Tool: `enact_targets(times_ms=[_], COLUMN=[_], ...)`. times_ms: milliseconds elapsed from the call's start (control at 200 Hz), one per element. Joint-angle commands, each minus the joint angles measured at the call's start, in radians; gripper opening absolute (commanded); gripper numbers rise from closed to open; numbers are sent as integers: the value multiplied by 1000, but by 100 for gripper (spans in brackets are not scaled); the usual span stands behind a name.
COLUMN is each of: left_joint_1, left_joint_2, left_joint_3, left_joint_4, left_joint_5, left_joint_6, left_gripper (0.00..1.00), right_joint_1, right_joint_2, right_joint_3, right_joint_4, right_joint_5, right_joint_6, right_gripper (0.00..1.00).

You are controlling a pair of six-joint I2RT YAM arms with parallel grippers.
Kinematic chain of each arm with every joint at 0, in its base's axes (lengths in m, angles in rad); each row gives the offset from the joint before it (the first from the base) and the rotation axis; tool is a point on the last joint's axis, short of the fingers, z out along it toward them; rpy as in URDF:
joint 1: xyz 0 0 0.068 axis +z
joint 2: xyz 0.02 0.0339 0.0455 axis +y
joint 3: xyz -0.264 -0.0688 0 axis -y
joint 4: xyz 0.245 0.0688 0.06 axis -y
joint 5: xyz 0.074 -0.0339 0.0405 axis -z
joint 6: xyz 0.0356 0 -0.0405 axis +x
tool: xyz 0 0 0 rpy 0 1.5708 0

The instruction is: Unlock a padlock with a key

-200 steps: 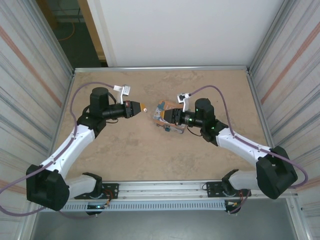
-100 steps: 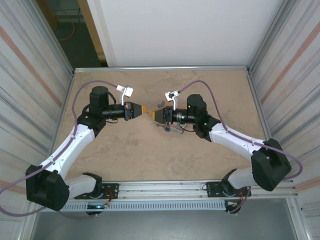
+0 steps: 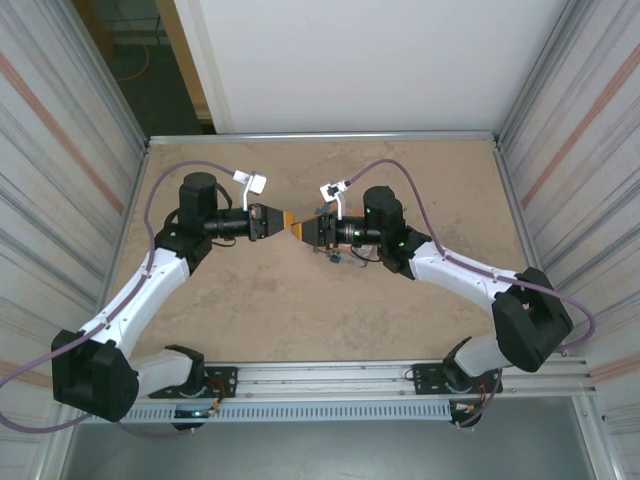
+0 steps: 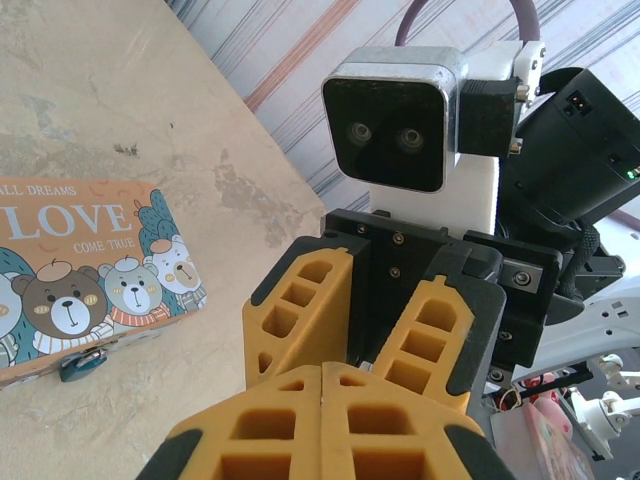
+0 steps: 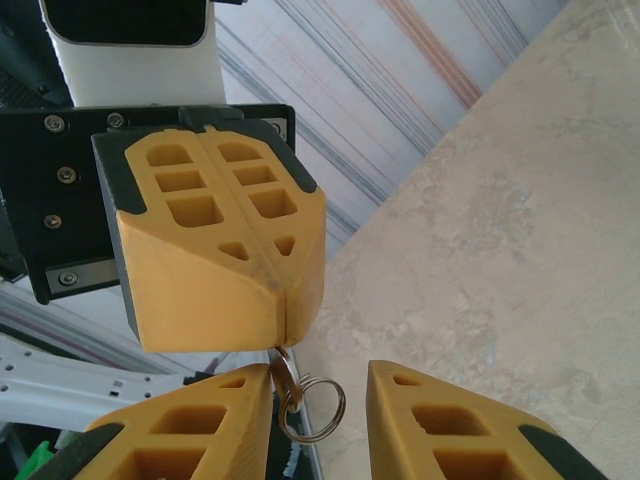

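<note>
Left pincer [image 5: 284, 318] clamped fully closed, key [image 5: 282, 368] nipped at its tips, key ring [image 5: 312, 410] dangling below. Right pincer [image 5: 320, 388] tip to tip with it, jaws apart either side of the ring, not gripping. Padlock [image 4: 80, 365] sits at the front edge of the LOVE box [image 4: 90, 270], which lies flat on the table [image 4: 130, 120]; lid down, contents unseen.

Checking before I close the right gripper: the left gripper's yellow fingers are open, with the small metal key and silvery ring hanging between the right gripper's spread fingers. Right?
No: the left gripper is shut, pinching the small metal key, as the right wrist view shows. Its silvery ring does hang between the right gripper's spread fingers.
</note>
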Motion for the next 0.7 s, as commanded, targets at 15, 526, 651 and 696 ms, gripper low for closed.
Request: enact_targets(times_ms=[15, 526, 651, 696], left_joint_1=[0, 0, 0, 1], left_joint_2=[-22, -23, -33, -41], left_joint_3=[-4, -4, -5, -9], left_joint_4=[24, 24, 35, 39], left_joint_5=[34, 11, -14, -32], left_joint_6=[19, 21, 7, 3], left_gripper=[0, 5, 24, 32], right_joint_1=[10, 1, -3, -7], right_joint_2=[9, -23, -45, -55], right_joint_3=[35, 11, -11, -20], right_joint_4=[22, -40, -63, -73], right_joint_5=[-10, 20, 49, 60], right_joint_6=[-26, -56, -64, -67], right_gripper=[25, 0, 0, 0])
